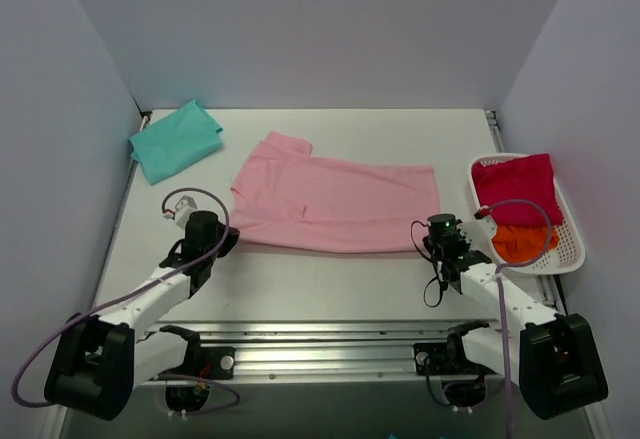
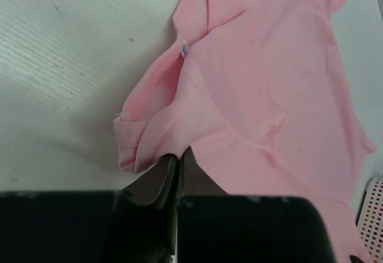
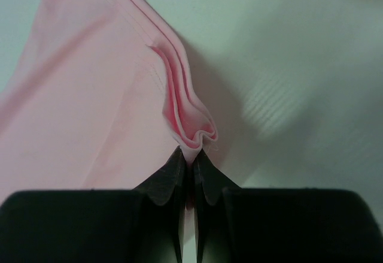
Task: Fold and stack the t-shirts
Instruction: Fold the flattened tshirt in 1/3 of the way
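The pale pink t-shirt (image 1: 335,202) lies folded lengthwise across the middle of the table. My left gripper (image 1: 226,242) is shut on its near left corner; the left wrist view shows the pink cloth (image 2: 257,83) bunched at my fingertips (image 2: 179,158), with the small white neck tag (image 2: 184,48) beyond. My right gripper (image 1: 432,243) is shut on its near right corner; the right wrist view shows the folded hem (image 3: 191,134) pinched between the pads. The teal t-shirt (image 1: 175,140) lies folded at the far left.
A white basket (image 1: 566,249) at the right edge holds a crimson cloth (image 1: 517,185) and an orange cloth (image 1: 522,242). Walls close the table at the left, back and right. The basket's corner shows in the left wrist view (image 2: 374,215).
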